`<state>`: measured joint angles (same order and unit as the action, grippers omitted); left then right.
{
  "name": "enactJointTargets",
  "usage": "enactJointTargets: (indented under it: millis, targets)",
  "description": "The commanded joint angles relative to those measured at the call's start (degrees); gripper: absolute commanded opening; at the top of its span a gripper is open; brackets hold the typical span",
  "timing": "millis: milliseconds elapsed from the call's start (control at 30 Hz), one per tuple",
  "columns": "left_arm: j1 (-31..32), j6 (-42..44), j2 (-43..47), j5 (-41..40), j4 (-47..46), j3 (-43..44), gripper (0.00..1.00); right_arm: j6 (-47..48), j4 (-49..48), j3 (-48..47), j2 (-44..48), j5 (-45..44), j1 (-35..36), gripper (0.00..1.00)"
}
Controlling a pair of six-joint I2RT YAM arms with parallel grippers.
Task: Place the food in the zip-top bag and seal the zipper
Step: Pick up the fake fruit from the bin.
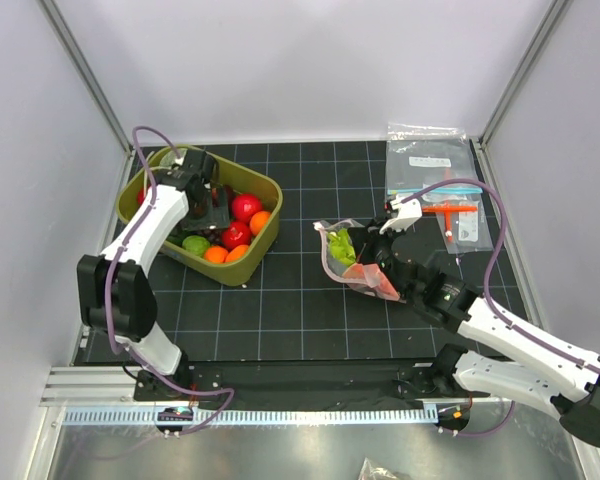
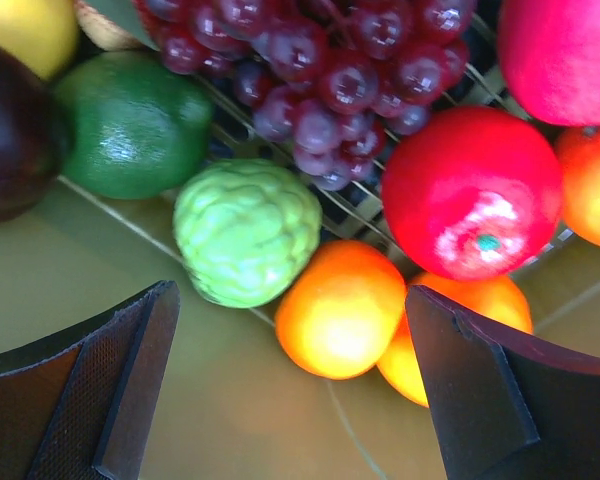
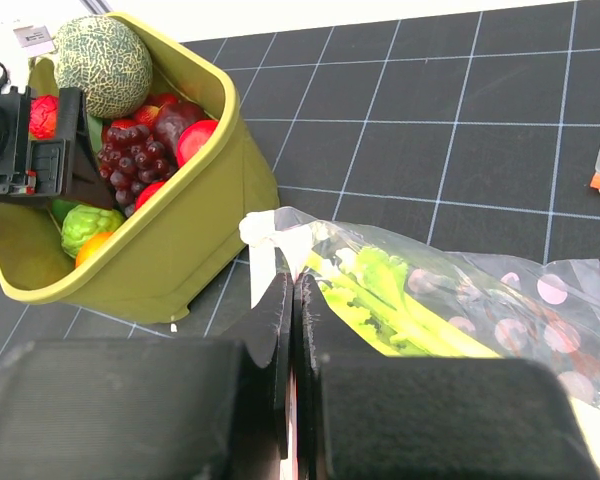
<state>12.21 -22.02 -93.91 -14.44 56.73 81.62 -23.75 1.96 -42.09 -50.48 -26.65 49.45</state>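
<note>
My left gripper [image 1: 212,205] hangs open inside the olive-green bin, jaws wide and empty [image 2: 300,400]. Just ahead of its fingers lie the food pieces: an orange [image 2: 340,310], a bumpy green fruit [image 2: 245,230], a red tomato [image 2: 470,190], purple grapes [image 2: 330,80] and a lime [image 2: 130,120]. At centre right the zip-top bag [image 1: 348,255] is held up off the mat with a green leafy stalk [image 3: 410,300] inside. My right gripper [image 3: 293,300] is shut on the bag's mouth edge, where the zipper is mostly hidden between the fingers.
The olive-green bin [image 1: 270,190] stands at the left on the black grid mat, with a netted melon [image 3: 102,65] at its far end. Flat clear bags [image 1: 430,160] lie at the back right. White walls enclose the table.
</note>
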Motion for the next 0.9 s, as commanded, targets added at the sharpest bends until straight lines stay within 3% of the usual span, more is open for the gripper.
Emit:
enactJointTargets:
  millis: [0,167,400,600,700,800,867]
  targets:
    - [0.2,0.3,2.0,4.7,0.4,3.4,1.00,-0.8,-3.1,-1.1,0.9,-0.2,0.3,0.01]
    - [3.5,-0.4,8.4,12.2,-2.8,2.5,1.00,-4.4,-5.9,0.8,-2.7,2.8,0.4,0.01]
    - [9.9,-1.1,16.4,0.7,-3.2,-0.7,1.00,-6.4,-2.3,-0.8,2.4,6.0,0.3,0.01]
    - [11.9,-1.4,13.7,-0.2,-5.1,-1.3,1.00,-1.0,-3.3,3.4,5.9,0.8,0.3,0.01]
    - [12.0,-1.5,9.8,2.9,-6.5,-1.2,1.00,3.3,-5.8,4.2,7.6,6.6,0.4,0.01]
    - [11.9,-1.2,7.3,-1.0,-7.6,-0.5,1.00,5.4,-8.6,6.8,6.7,6.6,0.3,0.01]
    - [11.3,-0.7,7.0,-8.5,-9.4,-1.5,1.00,8.0,-5.2,2.6,4.0,7.4,0.3,0.01]
